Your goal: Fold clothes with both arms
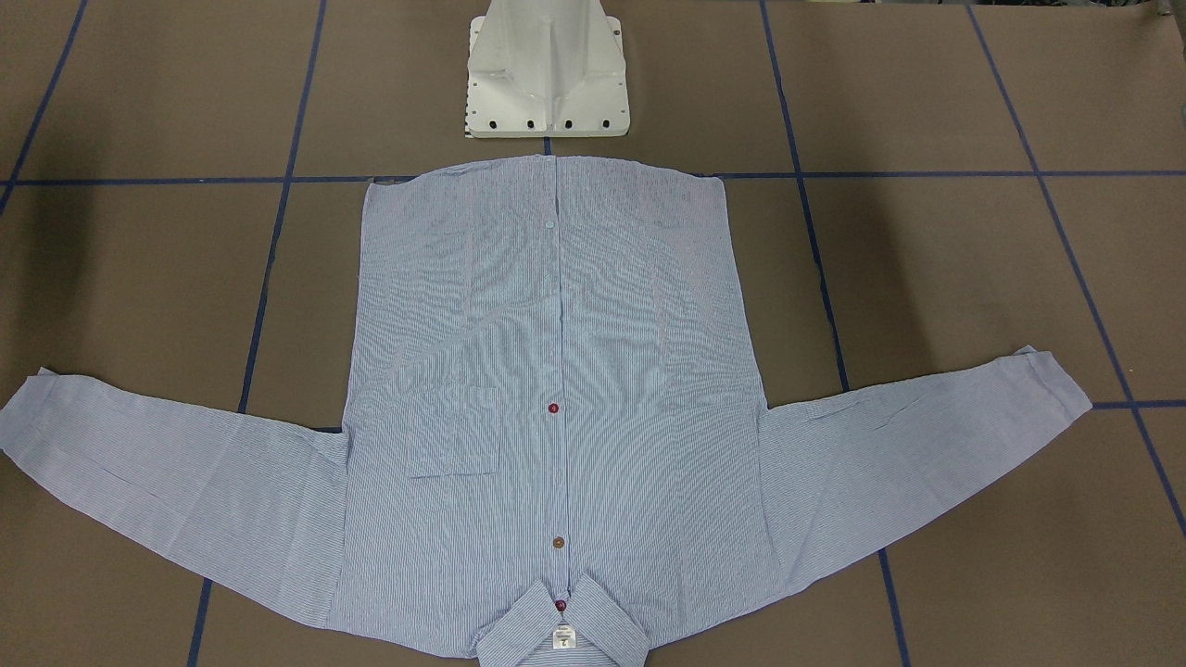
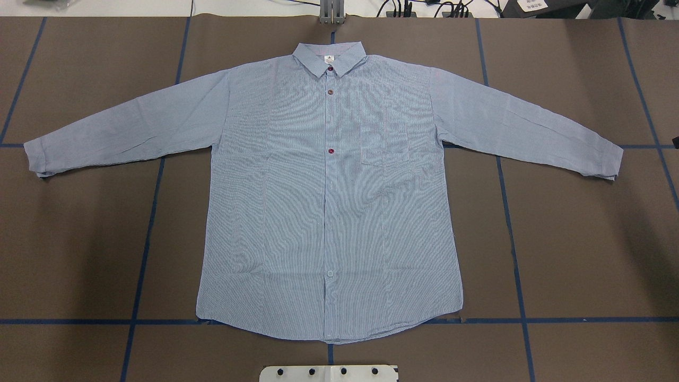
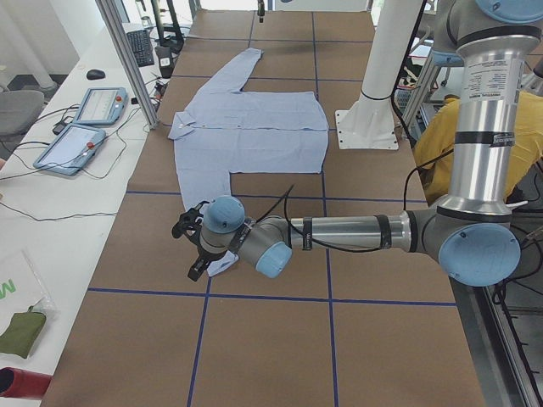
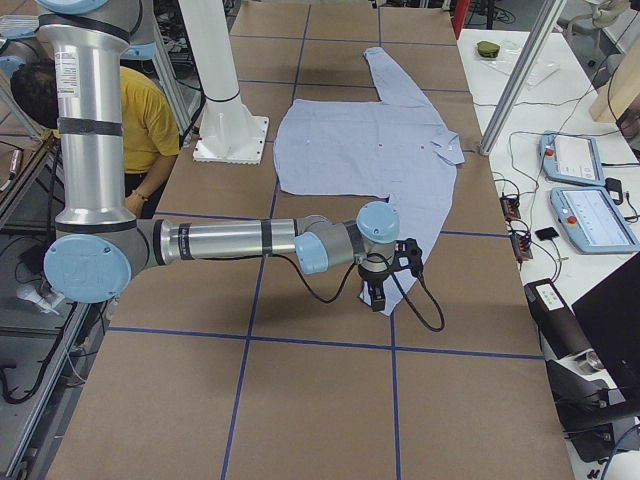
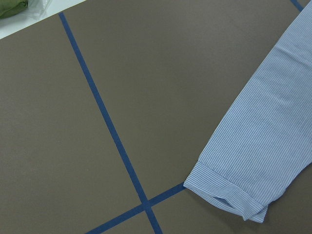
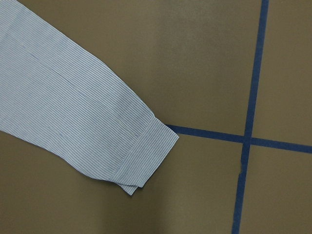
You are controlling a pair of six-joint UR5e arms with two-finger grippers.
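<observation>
The light blue-and-white striped shirt lies flat and face up on the brown table, buttoned, with both sleeves spread wide; it also shows in the front-facing view. Its collar points away from the robot. My left gripper hangs high above the table near the left sleeve's cuff. My right gripper hangs well above the table near the right sleeve's cuff. Neither wrist view shows any fingers, and the grippers show only in the side views, but both are open.
The white pedestal base stands just behind the shirt's hem. Blue tape lines cross the table in a grid. Teach pendants and cables lie on the side table. A person in yellow sits behind the robot.
</observation>
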